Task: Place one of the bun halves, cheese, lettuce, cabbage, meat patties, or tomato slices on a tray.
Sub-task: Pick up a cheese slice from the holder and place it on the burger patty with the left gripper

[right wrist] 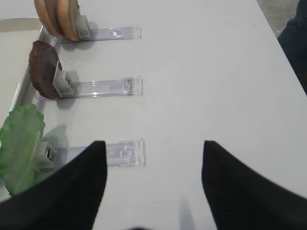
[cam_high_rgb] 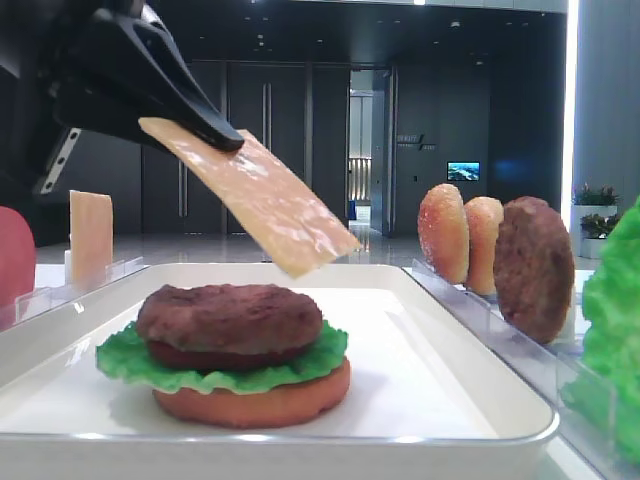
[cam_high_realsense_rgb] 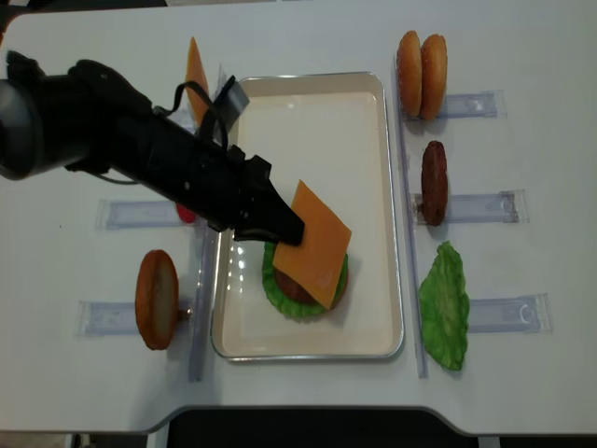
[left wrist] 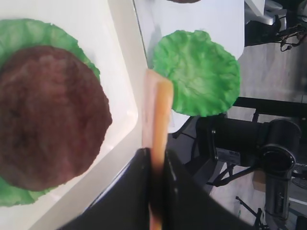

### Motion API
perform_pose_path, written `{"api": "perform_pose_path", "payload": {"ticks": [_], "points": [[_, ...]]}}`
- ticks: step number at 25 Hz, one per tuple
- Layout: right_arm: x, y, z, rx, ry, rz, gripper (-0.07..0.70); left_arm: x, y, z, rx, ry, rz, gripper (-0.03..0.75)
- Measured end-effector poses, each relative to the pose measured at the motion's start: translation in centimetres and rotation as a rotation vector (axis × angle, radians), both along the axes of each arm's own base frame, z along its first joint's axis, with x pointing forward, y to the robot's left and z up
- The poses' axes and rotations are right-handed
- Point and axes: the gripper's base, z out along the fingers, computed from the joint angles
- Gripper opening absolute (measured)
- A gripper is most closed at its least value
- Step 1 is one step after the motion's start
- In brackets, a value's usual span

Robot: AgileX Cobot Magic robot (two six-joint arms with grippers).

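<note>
cheese (cam_high_rgb: 255, 200) tilted, low edge toward patty (cam_high_rgb: 230, 318)

buns (cam_high_realsense_rgb: 421, 63) x4 | patties (cam_high_realsense_rgb: 435, 183) x2 | cheese (cam_high_realsense_rgb: 315, 243) x2 | lettuce (cam_high_realsense_rgb: 444, 304) x2 | tomato (cam_high_rgb: 14, 255) x2 | tray (cam_high_realsense_rgb: 317, 112) x1

1. Cheese (cam_high_realsense_rgb: 317, 241) – thin orange square, tilted, held above the patty (cam_high_rgb: 230, 318).
2. Patty sits on lettuce (cam_high_rgb: 125, 358) and bun (cam_high_rgb: 255, 404) – stacked on the white tray (cam_high_realsense_rgb: 317, 121).

The cheese (cam_high_realsense_rgb: 319, 241) hides most of the patty (cam_high_realsense_rgb: 297, 286).
</note>
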Motion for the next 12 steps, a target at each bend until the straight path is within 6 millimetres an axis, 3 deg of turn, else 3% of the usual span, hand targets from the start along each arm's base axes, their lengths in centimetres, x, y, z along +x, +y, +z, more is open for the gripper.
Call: {"api": "perform_pose_path", "payload": {"ticks": [12], "points": [[0.00,0.00,0.00,0.000,0.000,0.000,0.416,0.27,0.03,-0.69,0.036,-0.023,0.001,0.033]]}}
